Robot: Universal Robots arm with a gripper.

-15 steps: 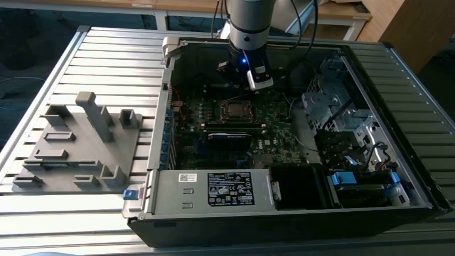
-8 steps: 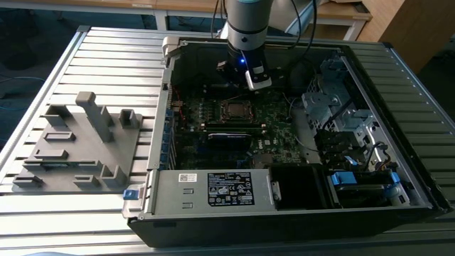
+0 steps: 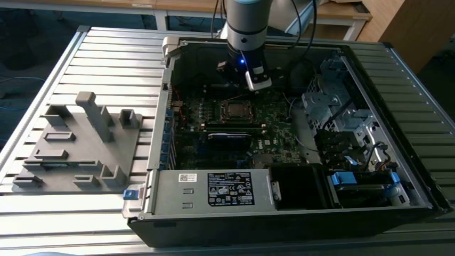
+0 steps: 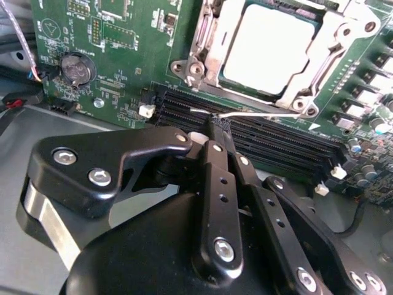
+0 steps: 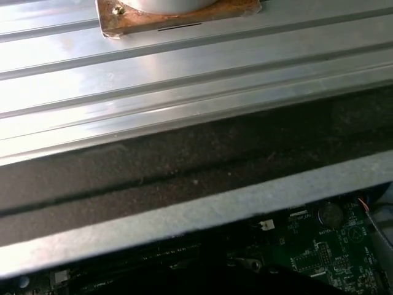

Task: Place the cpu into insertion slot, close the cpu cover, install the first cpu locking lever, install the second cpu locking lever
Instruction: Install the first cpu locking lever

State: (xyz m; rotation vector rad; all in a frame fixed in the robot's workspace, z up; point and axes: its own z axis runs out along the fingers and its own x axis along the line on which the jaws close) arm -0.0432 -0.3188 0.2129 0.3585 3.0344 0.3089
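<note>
Second wrist view: the tool (image 4: 214, 123), pressed together, touches a thin locking lever (image 4: 261, 114) just beside the insertion slot (image 4: 186, 66), where the cpu (image 4: 270, 49) lies under the cpu cover (image 4: 207, 38).

Ribbed metal table (image 3: 114, 58), wooden desks (image 3: 341, 12) behind, dark blue floor (image 3: 35, 42), wooden cabinet (image 3: 408, 26)

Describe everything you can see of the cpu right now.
The cpu is a flat square chip with a dull, pale silver-grey metal top. It lies level in the insertion slot on the green circuit board. The cpu cover, a silvery frame, lies over its edges, its top bare through the window. Nothing else touches it.
</note>
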